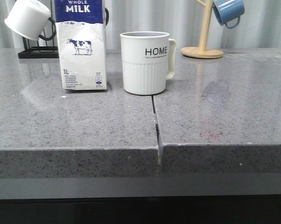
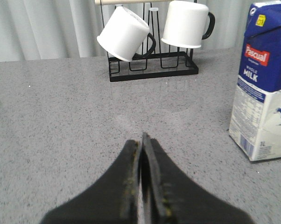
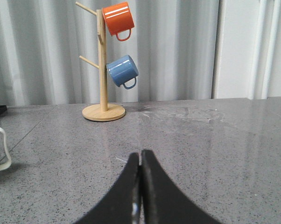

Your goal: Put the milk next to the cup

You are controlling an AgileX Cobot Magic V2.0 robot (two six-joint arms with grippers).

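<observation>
1. The whole-milk carton (image 1: pixel 82 44) stood upright on the desk (image 1: pixel 215 116), just beside the HOME mug (image 1: pixel 145 62) — apart.
2. Both arms' jaws were pressed together, empty — I judged only keeping clear remained.

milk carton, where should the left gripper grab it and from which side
Probably the flat white body of the milk carton, below the blue band, approached from its open left side: it stands upright, and the cup sits close on its right. The left gripper, now shut, must open first.

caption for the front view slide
Milk carton stands upright just left of the HOME mug on the grey countertop.
</observation>
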